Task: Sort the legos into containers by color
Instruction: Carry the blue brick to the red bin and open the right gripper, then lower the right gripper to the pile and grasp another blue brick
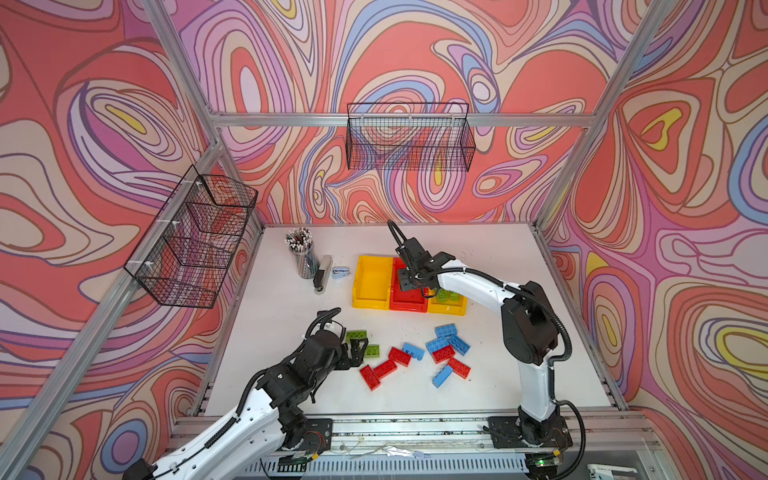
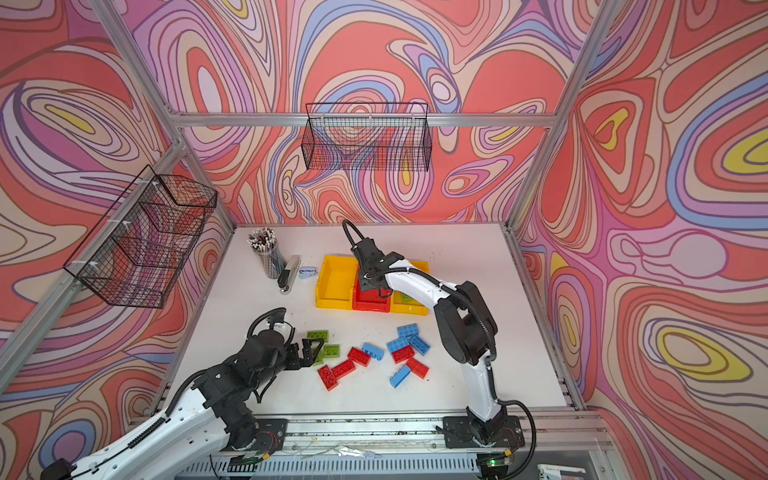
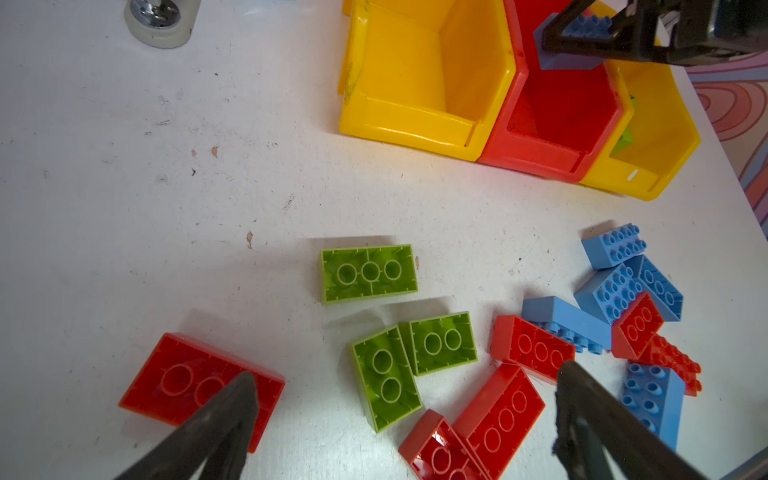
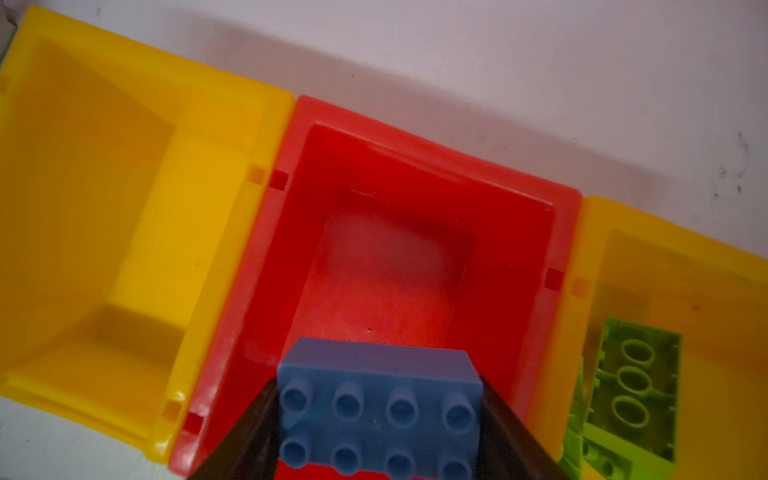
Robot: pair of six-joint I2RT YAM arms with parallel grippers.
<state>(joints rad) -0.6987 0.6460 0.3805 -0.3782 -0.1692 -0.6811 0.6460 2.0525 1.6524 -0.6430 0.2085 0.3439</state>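
Three joined containers stand at the back of the table: a yellow bin point(image 1: 371, 279), a red bin point(image 1: 408, 306) and a second yellow bin point(image 1: 447, 310) holding green legos point(image 4: 631, 386). My right gripper point(image 4: 379, 382) hangs over the red bin point(image 4: 390, 257), shut on a blue lego point(image 4: 378, 415) with its studs towards the camera. Nearer the front, red, blue and green legos lie scattered point(image 1: 415, 357). My left gripper point(image 3: 407, 371) is open just above the green legos point(image 3: 384, 374), with a red lego point(image 3: 183, 382) under one finger.
A clear cup of pens point(image 1: 303, 257), a stapler point(image 1: 323, 272) and a small blue object point(image 1: 340, 272) stand left of the bins. Black wire baskets hang on the back wall point(image 1: 409, 137) and the left wall point(image 1: 195, 237). Aluminium rails frame the table.
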